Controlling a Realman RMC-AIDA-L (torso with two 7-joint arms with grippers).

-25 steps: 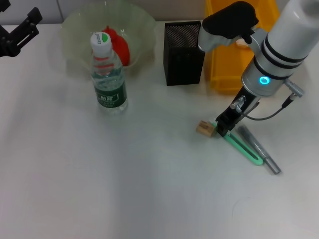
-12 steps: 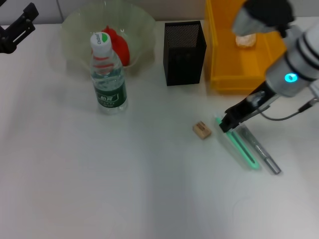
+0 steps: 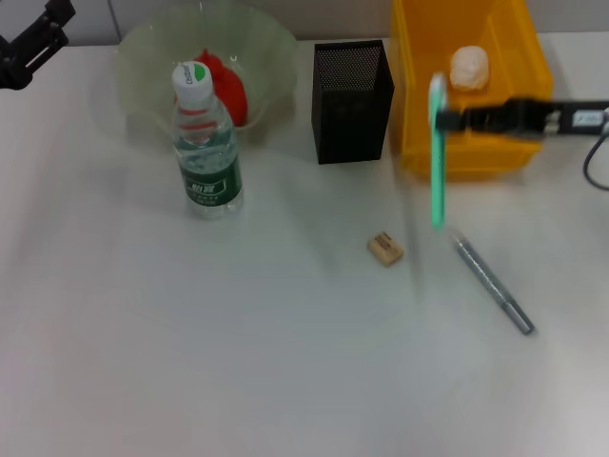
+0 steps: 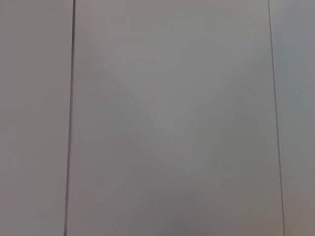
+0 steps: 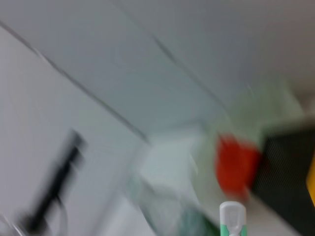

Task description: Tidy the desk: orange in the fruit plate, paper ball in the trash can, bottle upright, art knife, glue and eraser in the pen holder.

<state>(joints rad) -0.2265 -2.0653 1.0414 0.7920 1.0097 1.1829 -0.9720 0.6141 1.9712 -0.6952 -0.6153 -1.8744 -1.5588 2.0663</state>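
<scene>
One claw is at work: my right gripper (image 3: pixel 445 118), raised in front of the bright yellow rectangular plastic trash can (image 3: pixel 417 114), is clenched on the upper part of the slim mint-green art knife (image 3: pixel 437 157), which hangs with its long axis near vertical, clear of the plain white desk (image 3: pixel 285 343). Toward my left from the knife stands the black square metal-mesh pen holder (image 3: pixel 351 100), mouth up, just beside the can; I judge the coming carry to run that way. On the desk lie the tiny tan eraser (image 3: pixel 384 248) and the slim grey glue stick (image 3: pixel 492 284). My left gripper (image 3: pixel 29 43) is parked at the far left corner; it is open.
</scene>
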